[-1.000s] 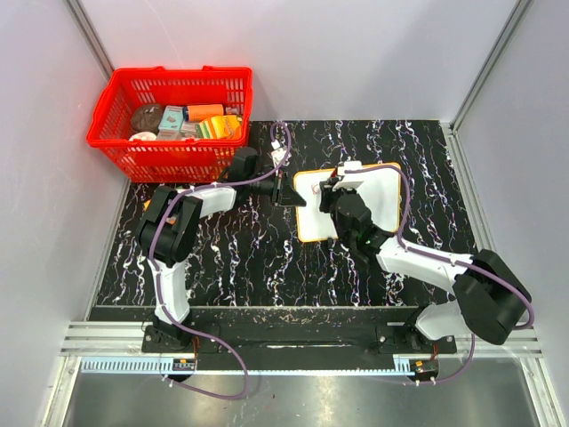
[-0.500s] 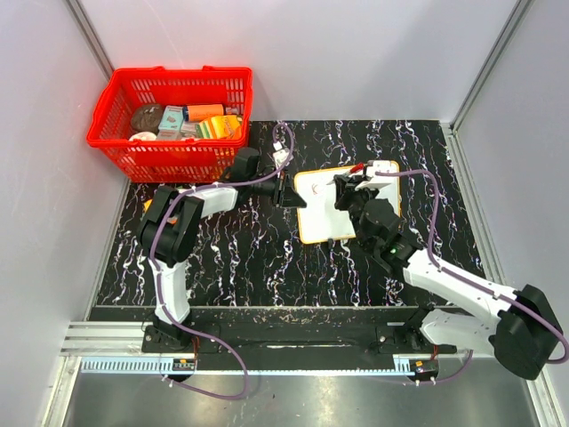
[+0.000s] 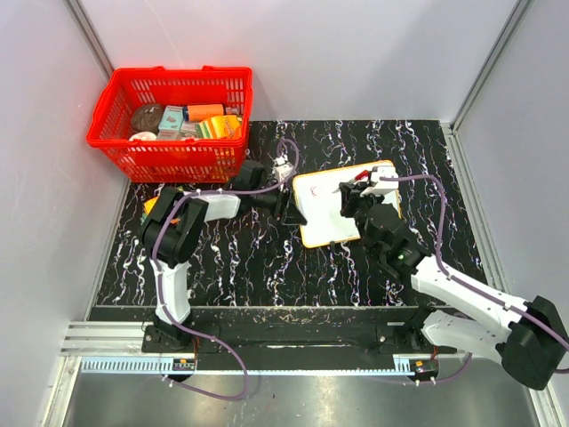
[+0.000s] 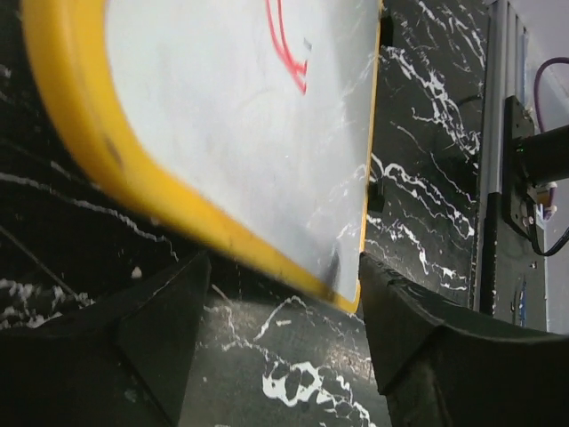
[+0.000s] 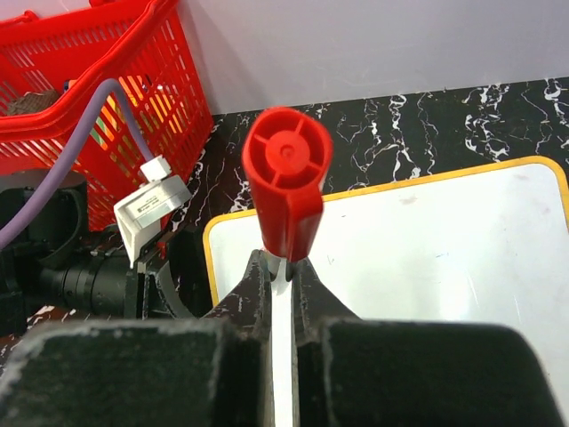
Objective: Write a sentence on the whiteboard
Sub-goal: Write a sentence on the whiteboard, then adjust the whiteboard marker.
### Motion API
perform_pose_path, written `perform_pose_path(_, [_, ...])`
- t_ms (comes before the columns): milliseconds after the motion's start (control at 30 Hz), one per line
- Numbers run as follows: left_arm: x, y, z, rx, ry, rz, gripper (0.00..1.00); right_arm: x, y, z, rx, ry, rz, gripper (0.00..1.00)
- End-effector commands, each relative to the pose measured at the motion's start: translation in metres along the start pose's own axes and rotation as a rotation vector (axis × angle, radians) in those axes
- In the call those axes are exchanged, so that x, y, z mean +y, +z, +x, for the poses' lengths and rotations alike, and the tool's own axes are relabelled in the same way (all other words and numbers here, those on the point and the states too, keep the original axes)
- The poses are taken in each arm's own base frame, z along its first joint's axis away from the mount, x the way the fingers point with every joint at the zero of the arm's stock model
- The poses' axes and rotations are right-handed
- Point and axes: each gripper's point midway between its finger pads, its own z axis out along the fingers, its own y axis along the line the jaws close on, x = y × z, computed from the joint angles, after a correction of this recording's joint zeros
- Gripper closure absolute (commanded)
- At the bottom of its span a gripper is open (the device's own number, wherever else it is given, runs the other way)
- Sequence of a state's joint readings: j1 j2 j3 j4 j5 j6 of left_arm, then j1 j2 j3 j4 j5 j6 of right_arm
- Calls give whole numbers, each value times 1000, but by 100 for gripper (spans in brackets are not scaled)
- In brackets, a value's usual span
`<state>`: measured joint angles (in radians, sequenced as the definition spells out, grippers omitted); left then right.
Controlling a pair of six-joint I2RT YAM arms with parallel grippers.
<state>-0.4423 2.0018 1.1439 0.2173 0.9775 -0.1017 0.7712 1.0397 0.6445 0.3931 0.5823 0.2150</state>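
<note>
The whiteboard (image 3: 327, 213), white with an orange-yellow rim, lies slightly turned on the black marbled table. My left gripper (image 3: 286, 206) is open at the board's left edge. In the left wrist view its fingers (image 4: 160, 329) stand apart, just short of the whiteboard's (image 4: 231, 133) rim and not touching it. Of the sentence, only a short red stroke (image 4: 289, 49) shows. My right gripper (image 3: 353, 193) hovers over the board, shut on a red-capped marker (image 5: 286, 191) lying aslant between the jaws above the whiteboard (image 5: 427, 258).
A red basket (image 3: 171, 120) full of small items stands at the back left, also visible from the right wrist as the basket (image 5: 80, 98). A small orange thing (image 3: 151, 206) lies beside the left arm. Grey walls enclose the table on three sides.
My left gripper has opened beside the board's left edge. The right arm has swung right and drawn back with the marker, and the board has turned a little.
</note>
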Motion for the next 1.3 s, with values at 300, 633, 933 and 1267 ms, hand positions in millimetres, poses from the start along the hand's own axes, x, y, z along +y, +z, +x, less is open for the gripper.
perform_pose_path(300, [-20, -89, -8, -142, 79, -527, 10, 5, -39, -24, 18, 107, -113, 100])
perform_pose_path(633, [-204, -72, -60, -269, 370, -135, 7, 57, -88, -27, 137, 233, -465, 100])
perform_pose_path(933, [-231, -32, -84, -206, 438, -119, 14, 62, -114, -33, 173, 304, -541, 100])
perform_pose_path(1267, [-248, -16, -75, -164, 459, -32, 79, 50, -129, -44, 146, 362, -521, 100])
